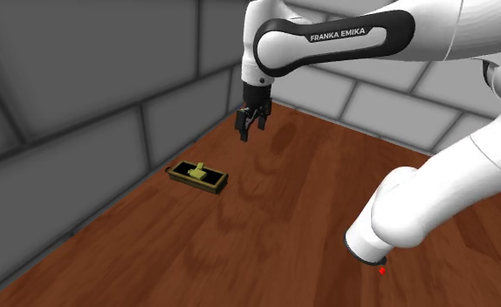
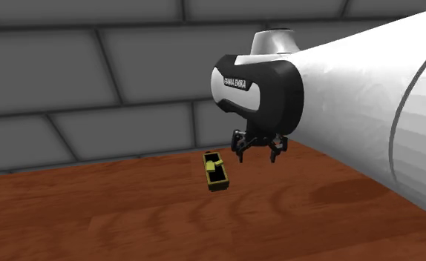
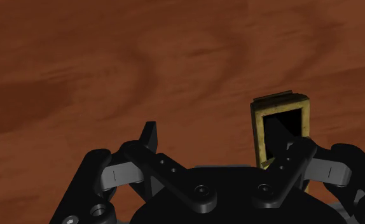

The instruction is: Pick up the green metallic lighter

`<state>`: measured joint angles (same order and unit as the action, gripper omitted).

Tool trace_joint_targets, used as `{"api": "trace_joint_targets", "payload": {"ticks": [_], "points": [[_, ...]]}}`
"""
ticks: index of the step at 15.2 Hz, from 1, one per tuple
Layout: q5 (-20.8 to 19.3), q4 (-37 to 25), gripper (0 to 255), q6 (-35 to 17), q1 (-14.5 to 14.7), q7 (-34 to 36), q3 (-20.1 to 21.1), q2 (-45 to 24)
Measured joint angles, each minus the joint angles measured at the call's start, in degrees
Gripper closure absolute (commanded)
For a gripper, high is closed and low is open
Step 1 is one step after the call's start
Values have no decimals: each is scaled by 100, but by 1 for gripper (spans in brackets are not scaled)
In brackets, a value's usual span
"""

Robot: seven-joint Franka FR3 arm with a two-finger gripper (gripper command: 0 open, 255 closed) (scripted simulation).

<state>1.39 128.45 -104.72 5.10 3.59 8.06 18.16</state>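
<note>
The lighter point(image 1: 199, 176) is a flat olive-yellow box with a dark inside, lying on the brown wooden table point(image 1: 310, 201) near the grey wall. My black gripper point(image 1: 251, 129) hangs in the air above the table, off to the shoulder view's right of the lighter and apart from it. The fingers stand open with nothing between them. In the second exterior view the lighter point(image 2: 216, 171) lies just left of the gripper point(image 2: 257, 156). In the wrist view the lighter point(image 3: 282, 127) shows beyond the right finger point(image 3: 296, 153), outside the gap of the gripper point(image 3: 222, 149).
Grey block walls point(image 1: 92, 96) close the table on its far sides. The arm's white base stands on the table at the shoulder view's lower right.
</note>
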Motion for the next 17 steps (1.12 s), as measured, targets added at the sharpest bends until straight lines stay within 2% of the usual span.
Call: {"api": "trace_joint_targets", "payload": {"ticks": [13, 17], "points": [[-208, -1661, 0, -570, 505, 619, 625, -2622], [-264, -1765, 0, -723, 576, 693, 664, -2918]]}}
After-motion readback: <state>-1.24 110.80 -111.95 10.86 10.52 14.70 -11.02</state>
